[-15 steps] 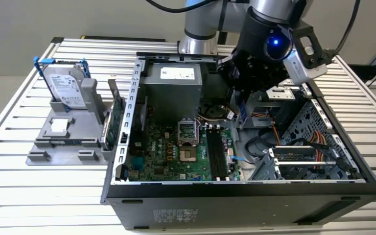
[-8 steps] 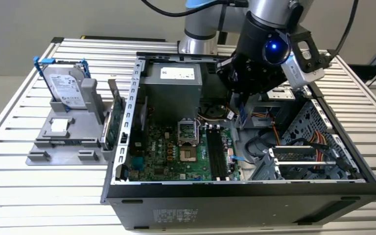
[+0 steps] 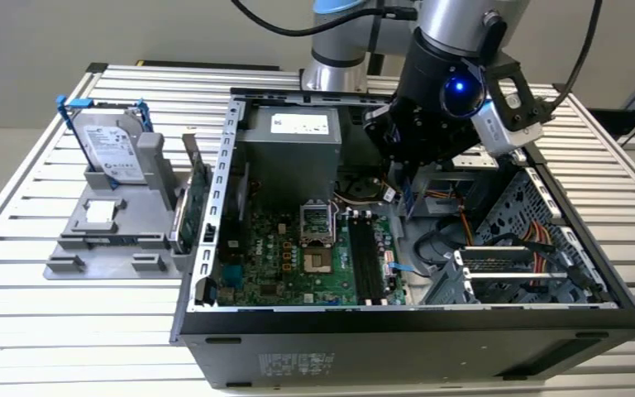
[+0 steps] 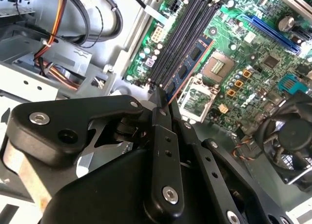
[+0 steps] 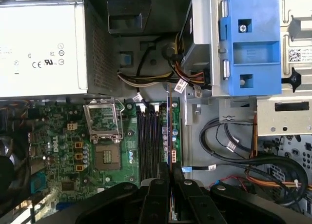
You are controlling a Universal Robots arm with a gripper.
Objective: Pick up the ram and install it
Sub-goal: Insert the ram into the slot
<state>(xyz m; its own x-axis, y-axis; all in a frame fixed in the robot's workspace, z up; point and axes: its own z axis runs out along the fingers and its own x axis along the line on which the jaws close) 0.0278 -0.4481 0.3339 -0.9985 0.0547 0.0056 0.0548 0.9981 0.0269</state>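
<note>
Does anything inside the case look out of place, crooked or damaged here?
Nothing stands out. The gripper holds the ram on edge above the memory slots, roughly in line with them and not seated. The CPU socket is bare with its latch plate open, but no damage, loose parts or spill shows.

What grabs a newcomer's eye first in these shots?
The black gripper inside the open computer case, shut on the ram, held over the black memory slots. Next, the silver hard drive propped in its grey stand at the exterior view's left.
</note>
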